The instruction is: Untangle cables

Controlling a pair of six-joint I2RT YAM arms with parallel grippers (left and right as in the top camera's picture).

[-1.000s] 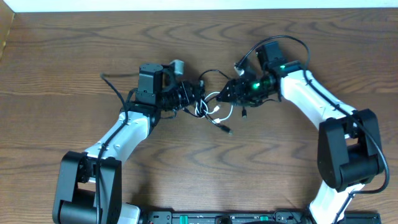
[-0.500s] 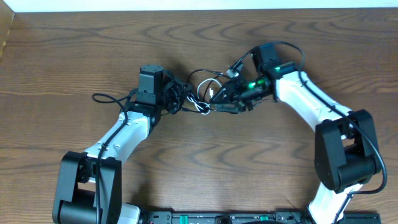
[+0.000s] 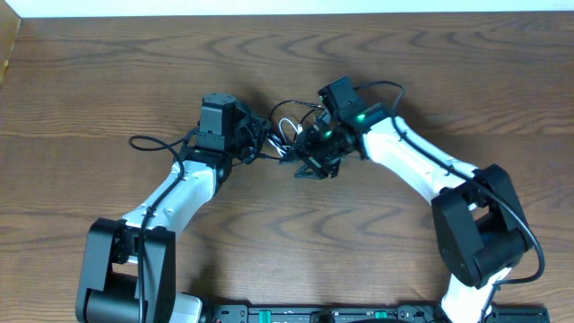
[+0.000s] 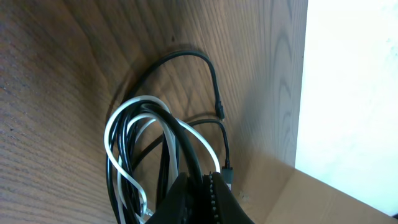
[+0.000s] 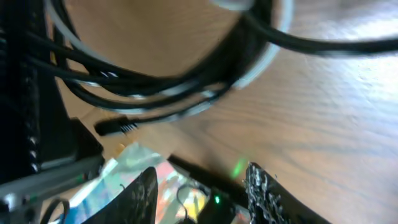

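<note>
The cables form one tangle between my two grippers at the table's middle. My left gripper is shut on a black strand of it. In the left wrist view, its jaws are pinched on the black cable, with white cable loops beside it. My left arm's own black cable bows out to the left. My right gripper hovers just right of the tangle. Its fingers stand apart and hold nothing, while black strands and a white loop cross above them.
A small black plug hangs in the air near my left gripper. Another plug end rests past the loops. The brown wooden table ends at a white strip along the far edge. Both white arms reach in from the front.
My right gripper has swung left and down to the tangle, its jaws narrower than before. The left gripper has drawn the bundle leftward, and the left arm's own cable has shifted left.
</note>
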